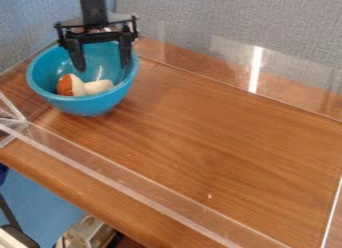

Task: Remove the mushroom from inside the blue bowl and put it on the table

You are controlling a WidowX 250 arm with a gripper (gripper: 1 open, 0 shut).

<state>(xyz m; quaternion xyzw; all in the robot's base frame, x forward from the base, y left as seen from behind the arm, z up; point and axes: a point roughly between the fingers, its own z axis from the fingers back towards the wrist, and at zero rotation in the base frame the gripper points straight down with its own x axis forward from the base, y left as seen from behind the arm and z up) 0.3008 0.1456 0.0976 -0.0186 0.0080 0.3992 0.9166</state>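
Note:
The blue bowl (pixel 107 100) sits at the back left of the table (pixel 214 132). Inside it lies the mushroom (pixel 78 87) on its side, orange-brown cap to the left and cream stem to the right. My gripper (pixel 100 63) hangs open over the bowl, its two black fingers (pixel 76 58) spread apart just above and behind the mushroom. Nothing is between the fingers, and they do not touch the mushroom.
Low clear acrylic walls (pixel 267 67) edge the tabletop on all sides. A blue-grey wall stands behind. The wood surface stretches to the right and front of the bowl.

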